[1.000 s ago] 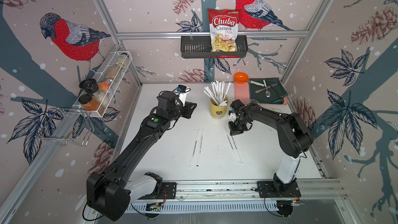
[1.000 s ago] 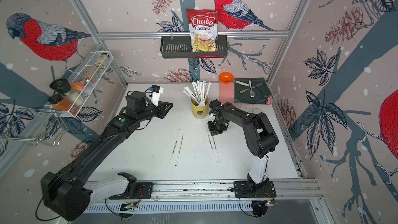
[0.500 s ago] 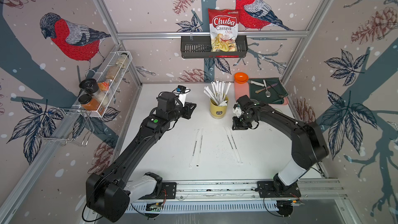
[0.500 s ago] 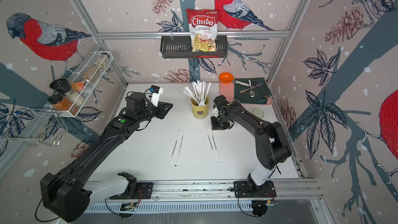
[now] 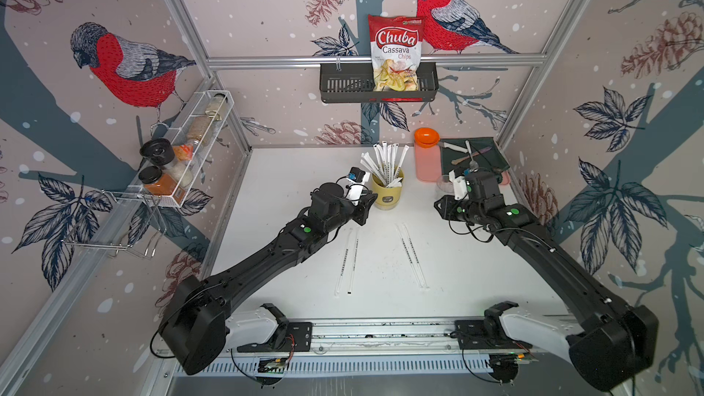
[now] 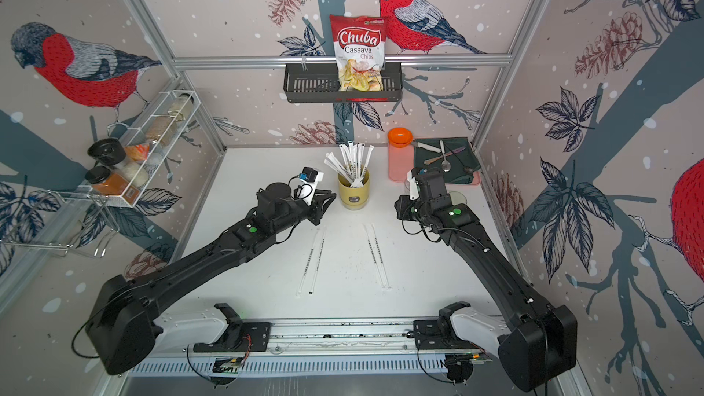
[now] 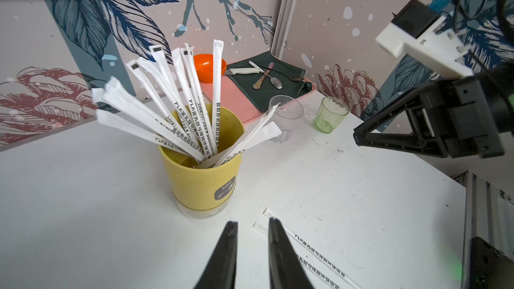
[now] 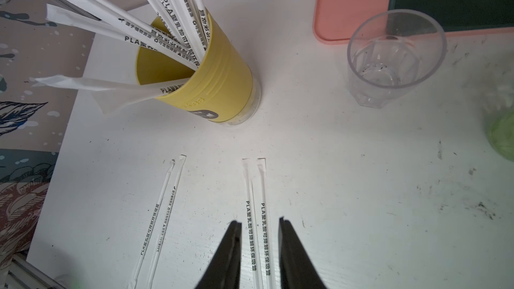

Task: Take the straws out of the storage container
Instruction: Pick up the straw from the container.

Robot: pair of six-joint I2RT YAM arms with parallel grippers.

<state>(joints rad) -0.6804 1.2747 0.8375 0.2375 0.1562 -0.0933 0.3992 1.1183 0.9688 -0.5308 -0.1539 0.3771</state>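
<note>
Cup (image 7: pixel 194 184) holding straws (image 7: pixel 217 84) just ahead of left gripper (image 7: pixel 253 221), left and right gripper (image 8: pixel 259 221) slightly spread, empty, four loose straws (image 8: pixel 262 190) under them on white table (image 8: pixel 361 176), bird-print walls (image 5: pixel 266 13)

On my feed the straws (image 7: pixel 178 101) are white with small black print. The storage container (image 7: pixel 194 173) is pale yellow with a dark grey label (image 7: pixel 225 191). The desk (image 7: pixel 83 204) is white, flecked with dark scuffs. The tray (image 5: pixel 427 164) is pink, the bowl (image 5: pixel 426 136) orange. One glass (image 7: pixel 331 115) is green. The walls (image 5: pixel 266 13) are pinkish with red-breasted birds.
</note>
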